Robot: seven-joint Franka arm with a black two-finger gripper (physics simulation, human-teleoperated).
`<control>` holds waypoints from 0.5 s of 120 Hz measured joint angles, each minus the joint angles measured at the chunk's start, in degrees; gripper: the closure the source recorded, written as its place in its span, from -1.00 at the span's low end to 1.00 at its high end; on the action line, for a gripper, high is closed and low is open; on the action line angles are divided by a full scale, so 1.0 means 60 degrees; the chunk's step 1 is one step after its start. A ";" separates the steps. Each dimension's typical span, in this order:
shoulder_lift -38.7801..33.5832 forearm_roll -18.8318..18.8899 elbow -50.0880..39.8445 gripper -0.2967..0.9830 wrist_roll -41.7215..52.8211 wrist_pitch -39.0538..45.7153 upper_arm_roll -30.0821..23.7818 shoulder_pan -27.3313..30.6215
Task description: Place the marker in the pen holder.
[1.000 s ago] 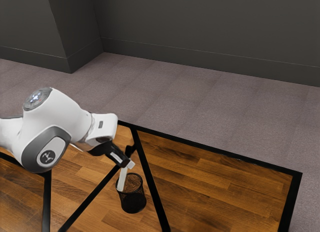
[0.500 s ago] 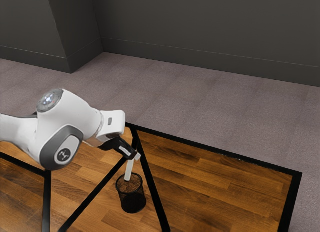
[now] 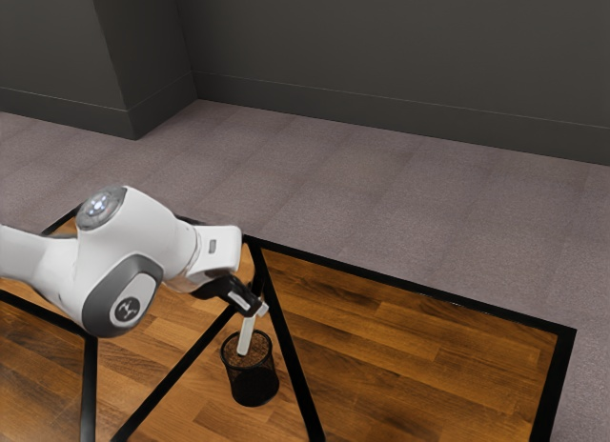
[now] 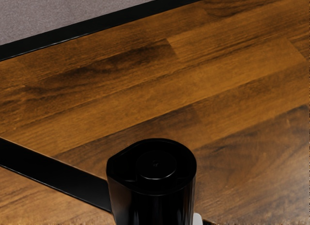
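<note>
**Pen holder between two table strips**

From my exterior view, the pen holder (image 3: pixel 254 387) stands upright on the table (image 3: pixel 429 337), between a slanting strip (image 3: pixel 176 373) on the view's left and a steeper strip (image 3: pixel 298 375) on its right. I see the marker (image 3: pixel 246 337) tilted, its lower end overlapping the holder's mouth; I can't judge its depth. Behind the table lies floor (image 3: pixel 381 185), then wall (image 3: pixel 381 51).

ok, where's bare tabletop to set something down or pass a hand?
Most room: wood panel at the exterior view's right, between slanted black strip and the table's black edge. Smaller: wood patch on the pen holder's other side, beyond another strip. Crowded: the holder's mouth, with gripper and marker there.
</note>
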 joint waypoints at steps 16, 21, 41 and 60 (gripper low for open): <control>-0.0020 0.0040 0.0032 0.13 0.0152 -0.0136 0.0007 -0.0016; -0.0035 0.0041 0.0049 0.01 0.0196 -0.0207 0.0008 -0.0004; -0.0274 0.0376 0.4545 -0.28 0.0045 -0.3974 0.0000 0.1132; 0.0270 0.1057 0.8896 -0.42 -0.0500 -0.9434 -0.0064 0.2880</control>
